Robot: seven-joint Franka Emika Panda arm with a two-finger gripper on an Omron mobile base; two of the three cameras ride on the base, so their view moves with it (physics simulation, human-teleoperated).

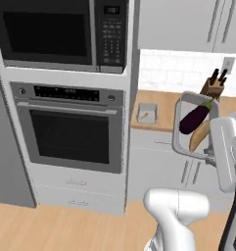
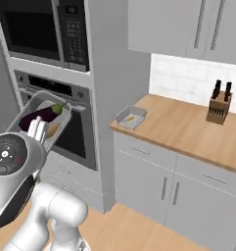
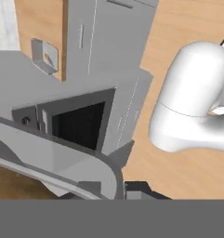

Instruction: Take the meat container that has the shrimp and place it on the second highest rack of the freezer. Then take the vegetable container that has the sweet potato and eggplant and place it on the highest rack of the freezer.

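The end effector (image 2: 40, 131), clamped on the vegetable container (image 1: 180, 128), should keep it level beside the oven (image 1: 70, 126) so the eggplant (image 1: 195, 117) stays in.

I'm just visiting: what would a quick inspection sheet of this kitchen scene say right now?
Surface: wooden countertop, mostly bare.
Job's things: grey tray held up in the air, tilted, carrying glossy purple eggplant and tan sweet potato; smaller grey container sits on the countertop's end.
Clutter: wooden knife block.
Tool: shut on the grey tray's rim.
Cables: nothing seen.
Surroundings: black-glass oven, microwave above, grey cabinets, wood floor.
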